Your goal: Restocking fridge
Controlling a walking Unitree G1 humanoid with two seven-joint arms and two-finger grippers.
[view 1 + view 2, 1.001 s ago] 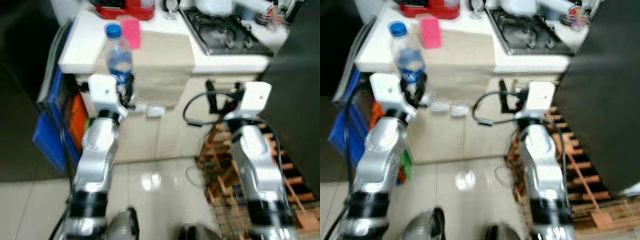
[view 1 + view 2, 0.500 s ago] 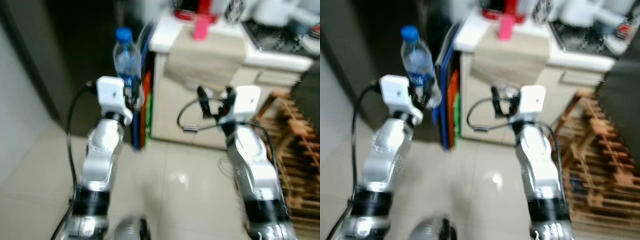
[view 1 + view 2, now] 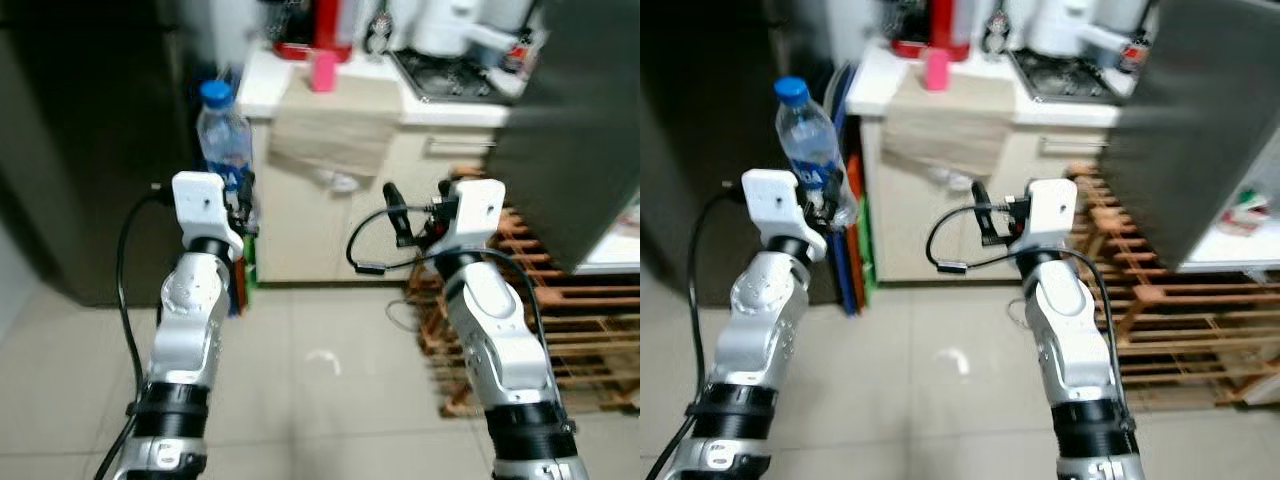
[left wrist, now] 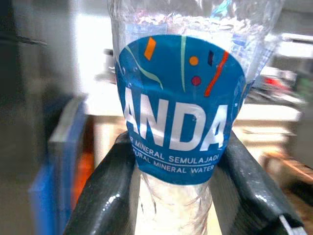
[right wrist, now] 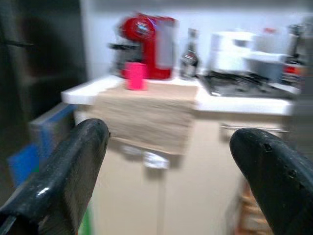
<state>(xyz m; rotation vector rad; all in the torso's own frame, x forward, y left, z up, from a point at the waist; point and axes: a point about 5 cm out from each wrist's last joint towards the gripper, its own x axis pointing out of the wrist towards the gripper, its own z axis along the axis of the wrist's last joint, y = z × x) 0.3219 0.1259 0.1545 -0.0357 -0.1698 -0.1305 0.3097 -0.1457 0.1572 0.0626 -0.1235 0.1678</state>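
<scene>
Gripping a clear plastic blue-capped water bottle (image 3: 224, 140) upright, the left gripper (image 3: 244, 195) is raised; the right gripper (image 5: 168, 161) is spread wide, holding nothing.

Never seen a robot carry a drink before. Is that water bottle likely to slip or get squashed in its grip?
The water bottle looks like thin clear plastic, so it may dent. The left gripper clamps it near the label's lower edge, so a slip seems unlikely. It looks mostly full, so probably heavy, and may sway, being held low.
</scene>
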